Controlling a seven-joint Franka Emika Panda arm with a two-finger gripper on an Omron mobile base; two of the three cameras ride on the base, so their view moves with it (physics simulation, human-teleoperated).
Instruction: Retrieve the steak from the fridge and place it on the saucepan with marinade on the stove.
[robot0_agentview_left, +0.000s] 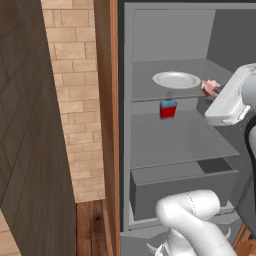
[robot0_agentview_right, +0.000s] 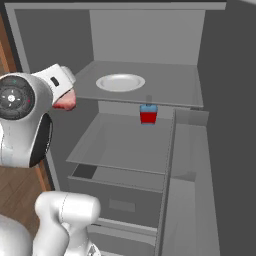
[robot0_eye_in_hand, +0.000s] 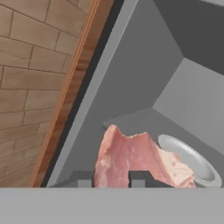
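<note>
- Dark two-finger gripper (robot0_eye_in_hand: 112, 178) at the bottom centre of the hand view is nearly closed, its tips pinched on the flat pinkish-red slab of raw steak (robot0_eye_in_hand: 131, 159), which stands up between them.
- Pink meat (robot0_agentview_left: 210, 88) also shows at the right edge of the left base view, just beyond the white hand and level with the upper shelf; in the right base view it peeks from behind the wrist at mid left (robot0_agentview_right: 65, 101).
- Judging by this, the pick is done; carrying the steak out to the saucepan on the stove is left.
- White round plate (robot0_agentview_left: 176, 79) lies on the upper shelf of the tall grey fridge (robot0_agentview_left: 127, 130), beside the steak.
- Red bottle with blue cap (robot0_agentview_right: 148, 113) stands on the shelf below.
- White arm rises from the lower frame, elbow bent, and the hand reaches into the fridge at upper-shelf height.
</note>
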